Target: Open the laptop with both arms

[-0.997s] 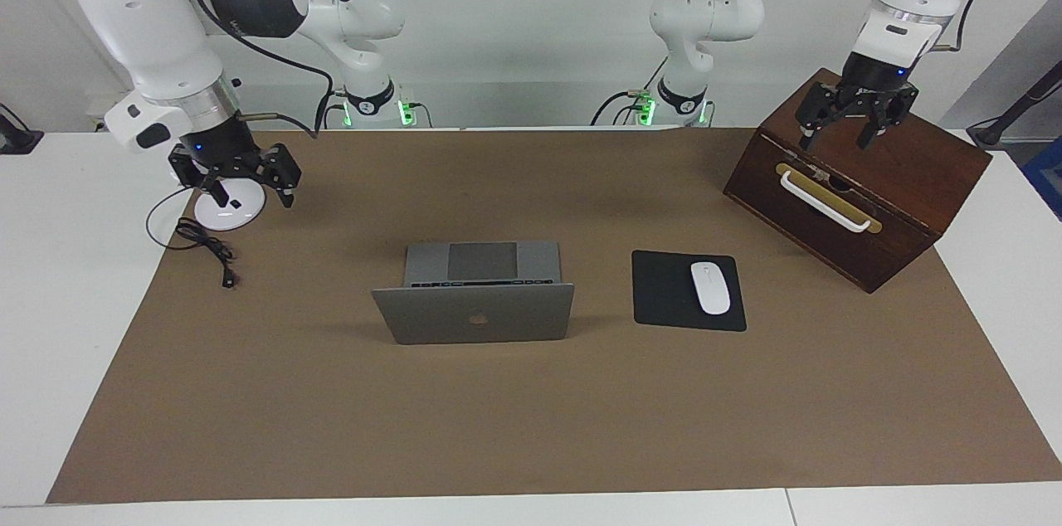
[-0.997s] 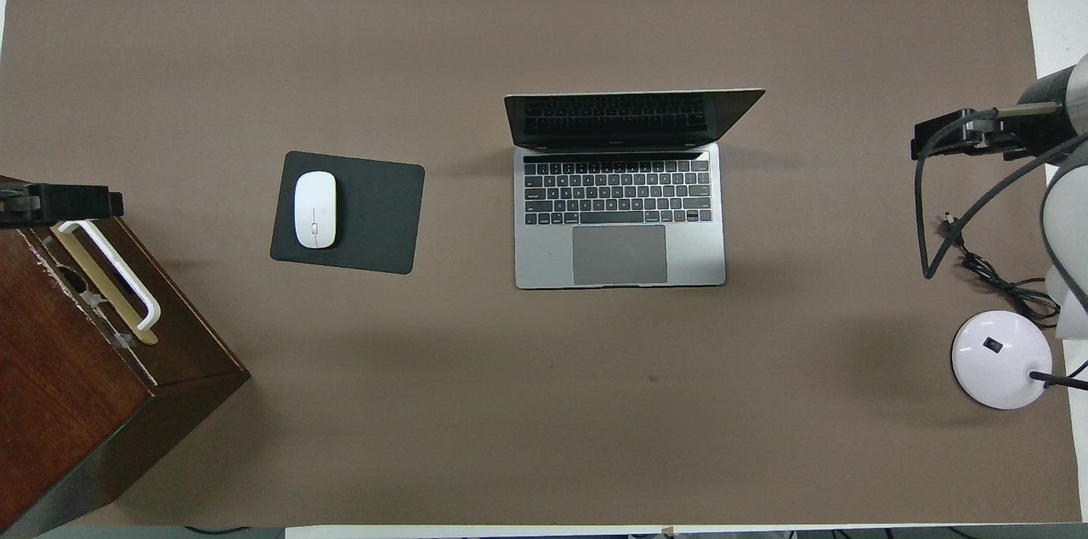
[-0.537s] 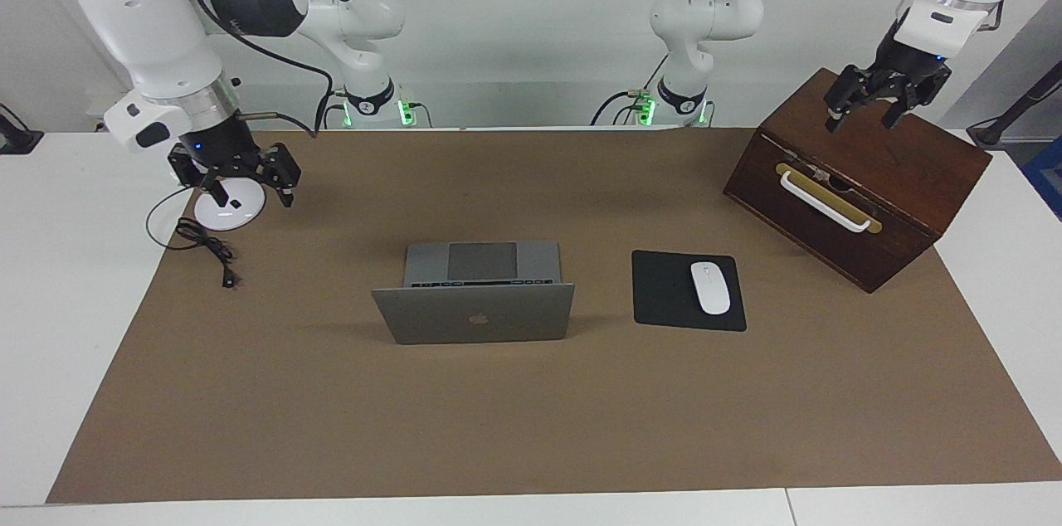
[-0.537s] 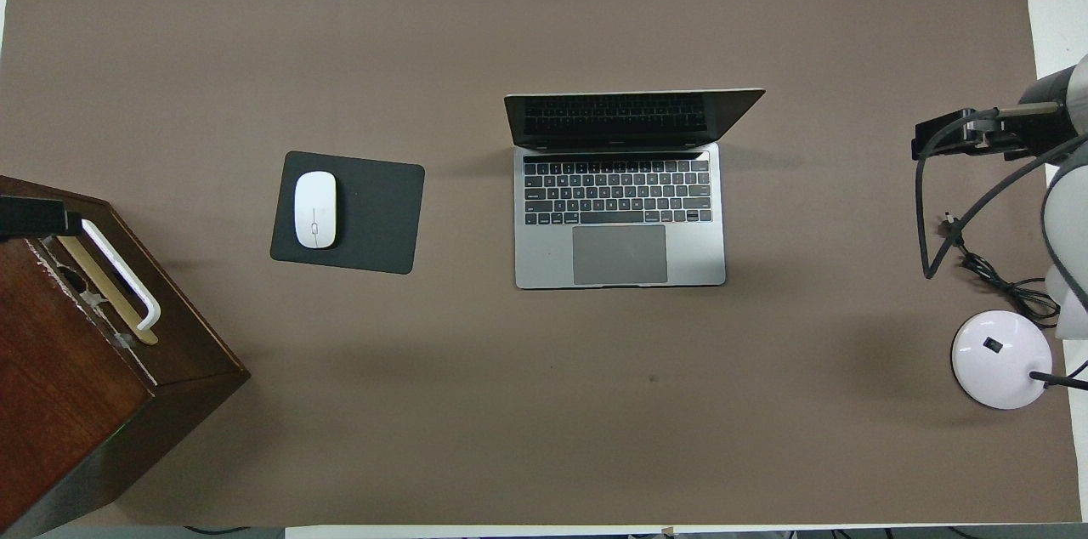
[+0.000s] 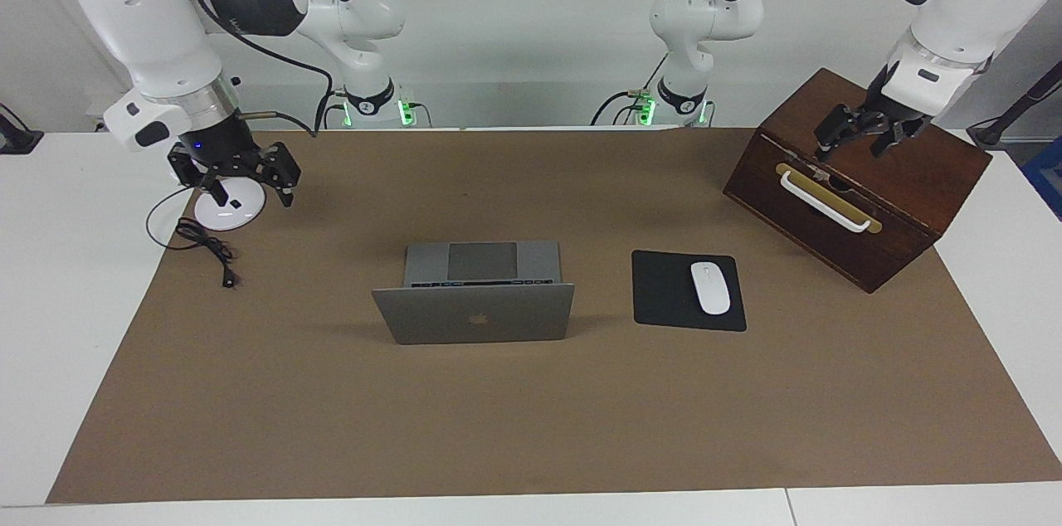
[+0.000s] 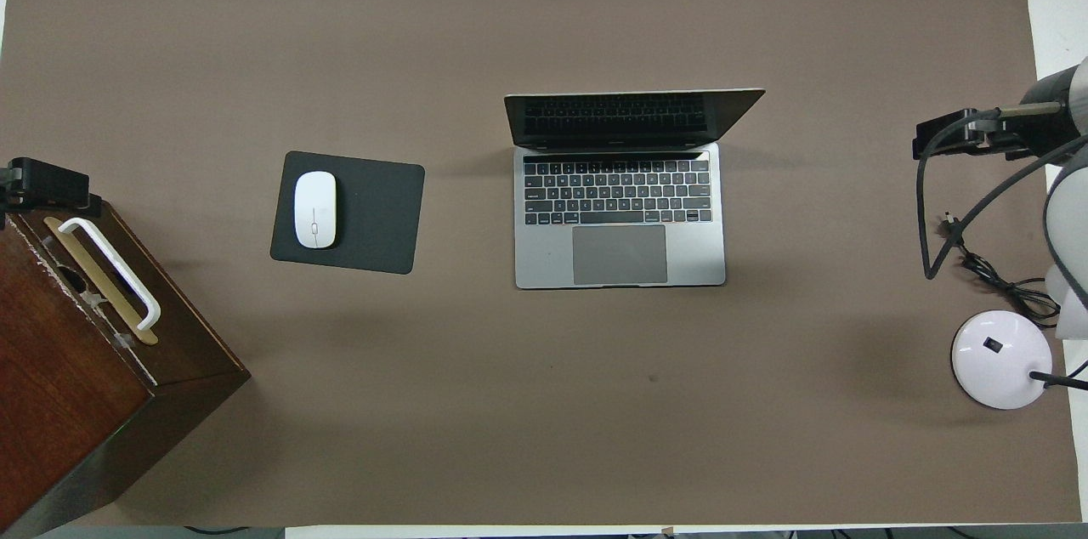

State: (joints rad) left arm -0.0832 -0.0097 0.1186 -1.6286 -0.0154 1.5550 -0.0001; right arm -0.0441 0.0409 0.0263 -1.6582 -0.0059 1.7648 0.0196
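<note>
The left gripper (image 5: 859,136) hangs over the box (image 5: 904,177) (fingers spread), laptop (image 5: 477,294) open.

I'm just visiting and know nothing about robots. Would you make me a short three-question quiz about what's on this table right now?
1. True or false: the laptop has its lid raised.
2. The white mouse lies on which thing? A) the brown table cover B) the black mouse pad C) the laptop
3. Fill in: the left gripper hangs over the wooden ____.

Key
1. True: its keys and trackpad show.
2. B
3. box. The right gripper hangs near the round white lamp base, at the other end.
</note>
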